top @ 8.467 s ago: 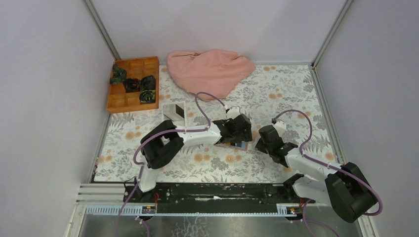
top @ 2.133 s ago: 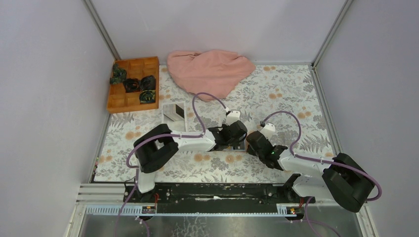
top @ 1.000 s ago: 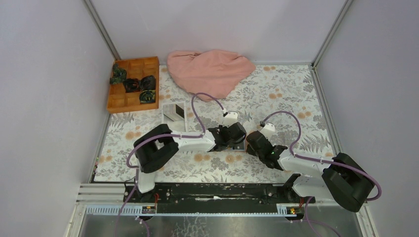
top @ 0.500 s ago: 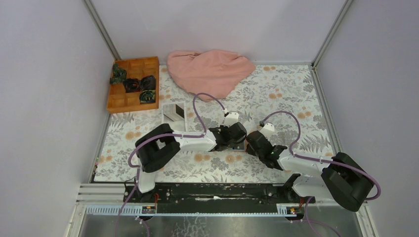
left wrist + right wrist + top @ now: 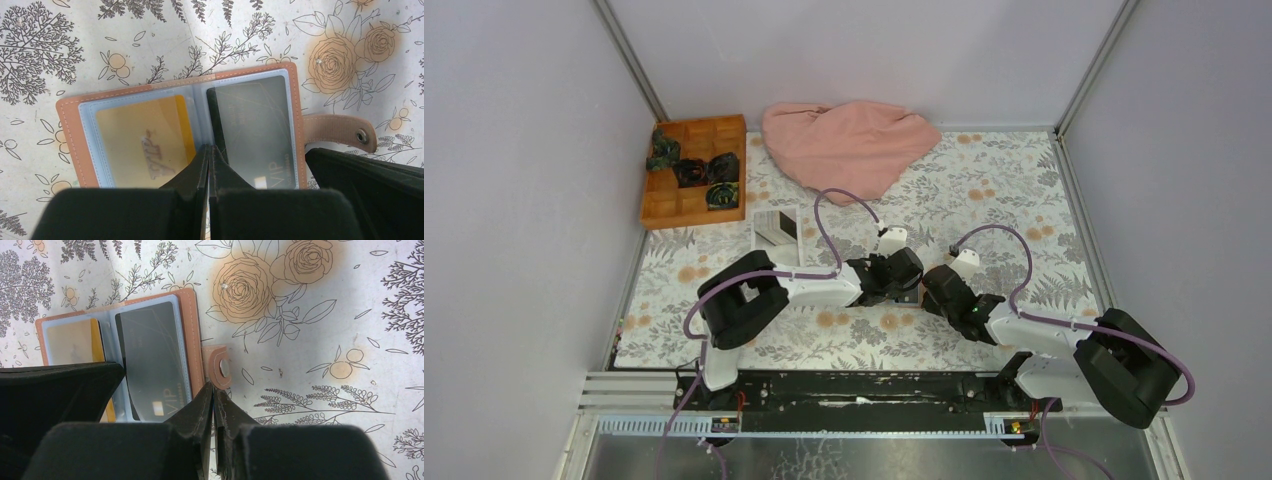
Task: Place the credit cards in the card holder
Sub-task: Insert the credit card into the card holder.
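Observation:
The card holder [image 5: 70, 142] lies open and flat on the flowered table, reddish-brown with clear sleeves. A gold card [image 5: 140, 145] fills its left sleeve and a dark grey credit card [image 5: 250, 120] its right one. My left gripper [image 5: 209, 148] is shut with nothing in it, its tips resting on the centre fold. My right gripper [image 5: 214, 386] is shut too, touching the holder's right edge [image 5: 192, 340] just below the snap strap [image 5: 220, 367]. Nothing shows between its fingers. From above, both grippers [image 5: 904, 287] [image 5: 927, 290] hide most of the holder.
A white tray [image 5: 757, 240] holding grey cards [image 5: 776, 228] sits behind and left of the left arm. An orange wooden compartment box [image 5: 686, 205] with dark items stands at the back left. A pink cloth [image 5: 849, 145] lies bunched at the back.
Nothing has visibly moved in the last second. Compared with several seconds ago, both grippers have drawn closer together over the holder, the right arm reaching further left.

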Controlling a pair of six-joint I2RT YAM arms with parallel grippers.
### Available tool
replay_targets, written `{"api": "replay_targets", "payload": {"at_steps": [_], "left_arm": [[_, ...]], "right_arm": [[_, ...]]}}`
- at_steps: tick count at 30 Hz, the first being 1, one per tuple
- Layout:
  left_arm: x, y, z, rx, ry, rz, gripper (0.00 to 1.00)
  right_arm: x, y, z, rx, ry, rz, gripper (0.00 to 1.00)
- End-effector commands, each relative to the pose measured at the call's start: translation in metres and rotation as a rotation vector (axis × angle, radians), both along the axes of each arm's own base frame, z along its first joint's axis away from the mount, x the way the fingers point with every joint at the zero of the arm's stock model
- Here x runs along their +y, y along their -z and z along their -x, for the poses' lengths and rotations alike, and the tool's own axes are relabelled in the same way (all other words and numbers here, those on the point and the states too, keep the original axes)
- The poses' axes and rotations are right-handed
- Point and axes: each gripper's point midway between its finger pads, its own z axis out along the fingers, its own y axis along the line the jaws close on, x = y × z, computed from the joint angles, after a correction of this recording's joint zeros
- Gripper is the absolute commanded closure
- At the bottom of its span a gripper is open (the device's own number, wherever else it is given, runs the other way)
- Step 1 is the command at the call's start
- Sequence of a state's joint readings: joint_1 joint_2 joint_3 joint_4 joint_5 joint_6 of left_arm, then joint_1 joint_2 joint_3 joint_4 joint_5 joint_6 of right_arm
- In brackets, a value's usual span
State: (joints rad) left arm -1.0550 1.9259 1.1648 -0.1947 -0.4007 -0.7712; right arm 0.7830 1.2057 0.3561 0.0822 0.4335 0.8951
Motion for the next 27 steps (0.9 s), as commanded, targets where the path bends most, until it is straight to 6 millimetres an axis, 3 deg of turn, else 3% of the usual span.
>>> {"api": "replay_targets", "payload": {"at_steps": [1, 8, 20, 27], "left_arm": [[-0.013, -0.006, 0.001, -0.015, 0.011, 0.05, 1.0], [0.006, -0.018, -0.01, -0.068, -0.065, -0.022, 0.98], [0.013, -0.041, -0.017, -0.121, -0.093, -0.023, 0.95], [0.029, -0.076, -0.023, -0.206, -0.167, 0.021, 0.9]], "right_arm": [[0.0, 0.003, 0.002, 0.013, -0.004, 0.01, 0.89], [-0.002, 0.002, 0.001, 0.006, 0.003, 0.021, 0.89], [0.0, -0.001, 0.0, 0.007, -0.003, 0.018, 0.89], [-0.003, -0.007, -0.003, -0.014, -0.008, 0.043, 0.88]]}}
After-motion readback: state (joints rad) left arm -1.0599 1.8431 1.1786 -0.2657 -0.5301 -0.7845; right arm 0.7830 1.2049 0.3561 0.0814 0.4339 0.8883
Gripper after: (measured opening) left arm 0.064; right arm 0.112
